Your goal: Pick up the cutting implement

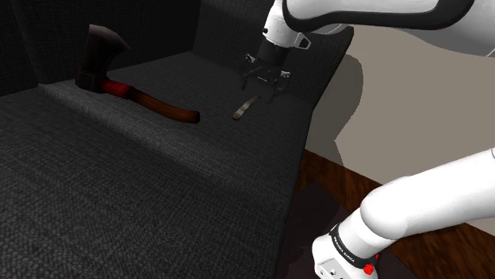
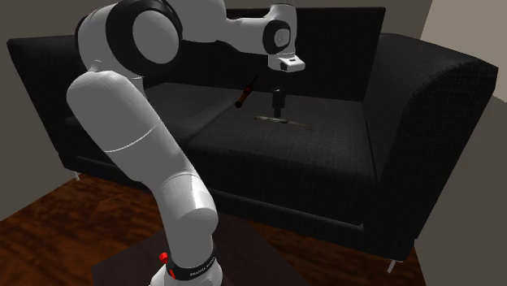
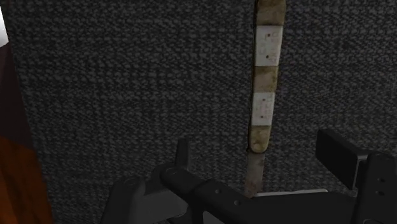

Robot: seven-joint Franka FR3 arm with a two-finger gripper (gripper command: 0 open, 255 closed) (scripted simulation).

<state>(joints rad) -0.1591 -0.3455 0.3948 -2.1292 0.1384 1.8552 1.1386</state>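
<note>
Claw (image 1: 263, 89) of the white arm, hanging fingers-down just above the seat of a black sofa (image 1: 119, 198), its jaws spread wide and holding nothing. The task's thing, a slim knife (image 1: 243, 108) with a tan handle patched in white, lay flat on the seat cushion directly beneath the claw. In the wrist view the knife (image 3: 266, 76) ran lengthwise through the gap between the two fingers and touched neither. With one finger standing to each side of the thin body, this alignment was judged to suit a straight descent and a closing across the knife's narrow width.

A red-handled axe (image 1: 135, 91) rested farther along the seat, well apart from the knife. Though it too cuts, the claw's position marked the knife as the chosen thing.

The blade end of the knife passed under the claw's body (image 3: 259, 156) in the wrist view, so its tip was hidden. The pale grey blade could be told from the dark fabric. In the second exterior view the knife (image 2: 272, 120) showed as a thin pale sliver below the claw (image 2: 279, 104). The axe (image 2: 246, 92) was small there, and its head could not be made out. Whether the fingertips cleared the cushion could not be told.
</note>
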